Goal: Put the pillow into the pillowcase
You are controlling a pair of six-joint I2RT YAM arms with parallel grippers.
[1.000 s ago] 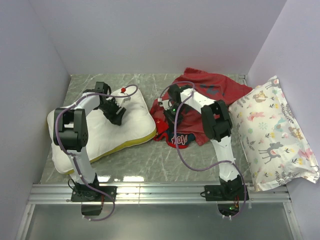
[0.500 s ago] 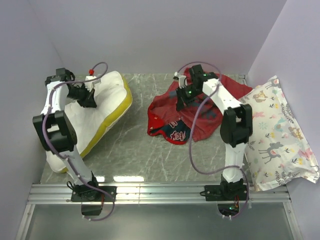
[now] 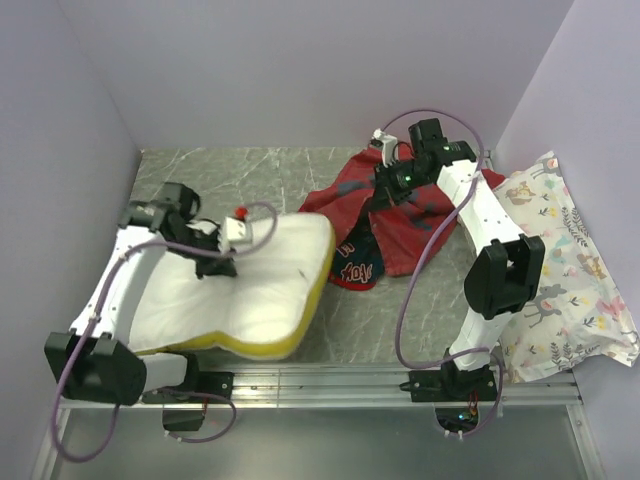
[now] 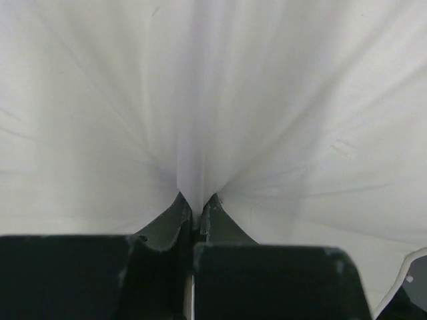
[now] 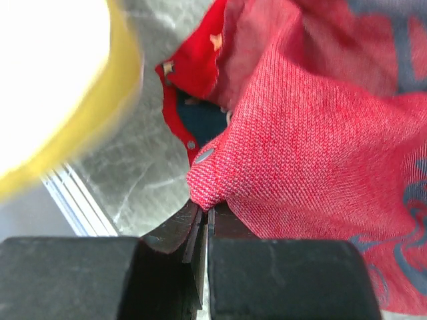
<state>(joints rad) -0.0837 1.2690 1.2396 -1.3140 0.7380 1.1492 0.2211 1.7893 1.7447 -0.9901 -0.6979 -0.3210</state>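
Note:
The white pillow (image 3: 240,300) with its yellow strip (image 3: 312,305) is held up at the front left, its right end near the pillowcase. My left gripper (image 3: 212,262) is shut on a pinch of the pillow's white cover (image 4: 200,100). The red pillowcase (image 3: 420,215) lies at the back right, one edge lifted. My right gripper (image 3: 385,190) is shut on a fold of the pillowcase (image 5: 307,147) by a metal snap (image 5: 204,156). The pillow's yellow edge (image 5: 80,120) shows blurred at the left of the right wrist view.
A floral animal-print pillow (image 3: 550,270) leans at the right wall. Purple walls stand close on the left, back and right. A metal rail (image 3: 320,385) runs along the table's front edge. The grey marble table top (image 3: 370,310) shows between the two pillows.
My left arm has swung the pillow from the back left down toward the front centre, its yellow end now beside the pillowcase. My right gripper has lifted the pillowcase edge up and back-right.

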